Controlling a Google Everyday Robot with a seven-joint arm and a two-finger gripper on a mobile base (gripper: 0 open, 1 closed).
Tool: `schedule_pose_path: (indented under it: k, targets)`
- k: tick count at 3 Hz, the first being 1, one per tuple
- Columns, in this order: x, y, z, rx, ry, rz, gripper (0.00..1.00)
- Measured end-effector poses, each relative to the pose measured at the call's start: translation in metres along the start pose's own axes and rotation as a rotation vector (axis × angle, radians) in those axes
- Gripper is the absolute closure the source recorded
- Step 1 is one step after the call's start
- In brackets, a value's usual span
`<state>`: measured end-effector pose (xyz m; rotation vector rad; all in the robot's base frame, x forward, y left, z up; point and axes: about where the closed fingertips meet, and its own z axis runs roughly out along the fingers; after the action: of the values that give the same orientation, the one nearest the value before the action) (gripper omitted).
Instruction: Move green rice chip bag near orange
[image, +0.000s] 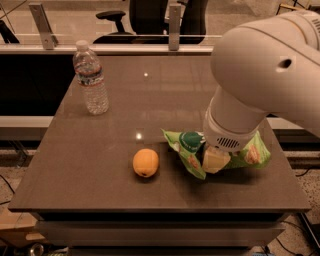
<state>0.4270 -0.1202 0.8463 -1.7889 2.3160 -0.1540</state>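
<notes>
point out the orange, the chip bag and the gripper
orange (145, 162), camera view, middle of the fruit
green rice chip bag (185, 146), camera view, left part by the dark logo
gripper (216, 159), camera view, pale fingertip end down on the bag

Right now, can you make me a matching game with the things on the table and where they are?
Things:
1. water bottle
2. orange
3. green rice chip bag
4. tool

Places:
A. down on the bag, under the big white arm
B. front middle of the table, lying alone
C. standing upright at the back left
D. right of the orange, partly under the arm

Pairs: 1-C, 2-B, 3-D, 4-A
</notes>
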Motion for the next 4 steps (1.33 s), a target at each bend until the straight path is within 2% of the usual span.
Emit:
schedule_pose_path:
  k: [3, 4]
  targets:
    - [0.0001, 0.0008, -0.0011, 0.003, 0.0, -0.001, 0.12]
    - [0.0002, 0.0011, -0.0014, 0.004, 0.001, -0.001, 0.0]
